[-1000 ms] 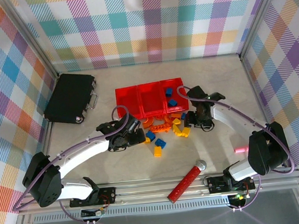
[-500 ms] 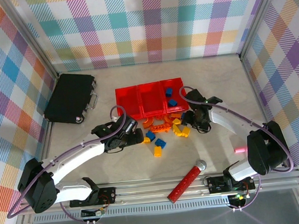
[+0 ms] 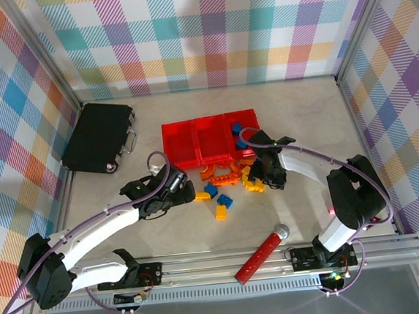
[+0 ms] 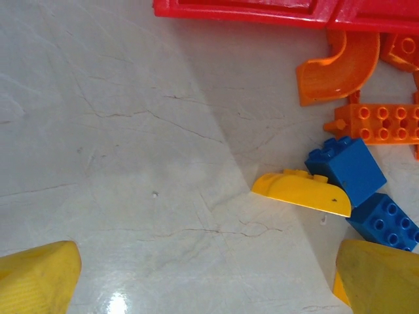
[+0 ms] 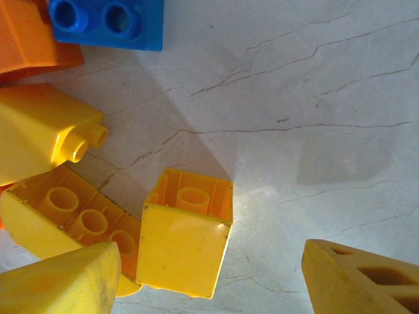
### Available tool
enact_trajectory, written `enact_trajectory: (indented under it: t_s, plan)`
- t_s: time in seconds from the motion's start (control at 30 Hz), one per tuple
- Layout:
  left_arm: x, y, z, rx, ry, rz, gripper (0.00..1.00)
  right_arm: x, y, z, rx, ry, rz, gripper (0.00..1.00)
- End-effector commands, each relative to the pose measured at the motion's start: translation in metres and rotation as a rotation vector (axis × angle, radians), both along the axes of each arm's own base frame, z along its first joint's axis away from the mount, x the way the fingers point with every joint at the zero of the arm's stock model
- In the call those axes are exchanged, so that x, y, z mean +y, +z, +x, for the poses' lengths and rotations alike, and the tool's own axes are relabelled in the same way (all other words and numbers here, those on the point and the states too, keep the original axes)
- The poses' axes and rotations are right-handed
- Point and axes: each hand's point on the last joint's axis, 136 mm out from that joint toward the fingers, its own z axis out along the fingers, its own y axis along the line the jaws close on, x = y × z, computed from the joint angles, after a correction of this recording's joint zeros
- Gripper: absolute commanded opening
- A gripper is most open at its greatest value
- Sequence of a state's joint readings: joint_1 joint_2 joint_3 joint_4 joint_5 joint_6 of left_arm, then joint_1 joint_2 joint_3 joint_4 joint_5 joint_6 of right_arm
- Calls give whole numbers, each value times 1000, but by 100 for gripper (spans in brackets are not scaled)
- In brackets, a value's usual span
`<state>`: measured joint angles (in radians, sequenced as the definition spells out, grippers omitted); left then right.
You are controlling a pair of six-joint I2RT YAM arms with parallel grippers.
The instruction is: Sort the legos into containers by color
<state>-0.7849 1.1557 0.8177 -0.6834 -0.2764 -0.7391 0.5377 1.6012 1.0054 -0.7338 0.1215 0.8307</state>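
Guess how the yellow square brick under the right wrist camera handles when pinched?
The yellow square brick looks like rigid moulded plastic, so it is probably stiff. Its glossy flat faces may be slippery between the pads. Its hollow underside is showing, so it is likely light and may skid or tip rather than roll.

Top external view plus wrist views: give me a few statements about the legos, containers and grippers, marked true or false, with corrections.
The rightmost of the containers holds blue legos. True.
The left gripper is shut on a yellow lego. False: its fingers stand wide apart, holding nothing.
The black case lies right of the containers. False: it lies to their left.
Orange legos lie on the table in front of the containers. True.
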Motion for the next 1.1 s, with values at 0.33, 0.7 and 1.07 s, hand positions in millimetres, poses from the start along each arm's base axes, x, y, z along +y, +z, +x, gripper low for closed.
enact_trajectory:
  t_s: [0.33,0.7,1.07]
  plan:
    - [10,-5,-6,2,5,43,100,4,-13,6,11,21,-44,66]
    - [10,-3,-8,1,-6,39,100,2,-22,4,18,33,-57,47]
    - [11,-1,-8,-4,-10,43,100,-4,-1,5,-18,52,-77,30]
